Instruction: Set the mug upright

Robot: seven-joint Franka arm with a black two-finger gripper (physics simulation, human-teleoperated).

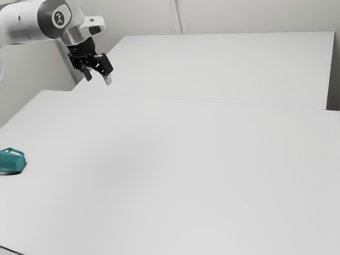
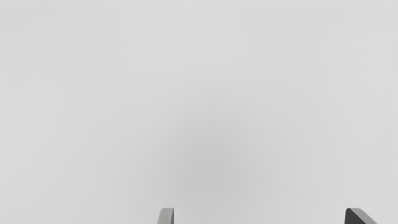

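A teal mug [image 1: 11,162] lies on its side on the white table, cut by the exterior view's left edge, with its handle on the upper side and a dark rim or base low down. Well away from it, high above the table's far part, hangs my gripper [image 1: 99,79], fingers apart and nothing between them. In the wrist view, the gripper [image 2: 259,214] has its two fingertips wide apart over bare white surface.
The white table [image 1: 175,175] spreads below the arm. Behind it stands another white surface [image 1: 223,66], with pale walls around. A thin dark line or cable [image 1: 10,250] crosses the exterior view's lower left corner.
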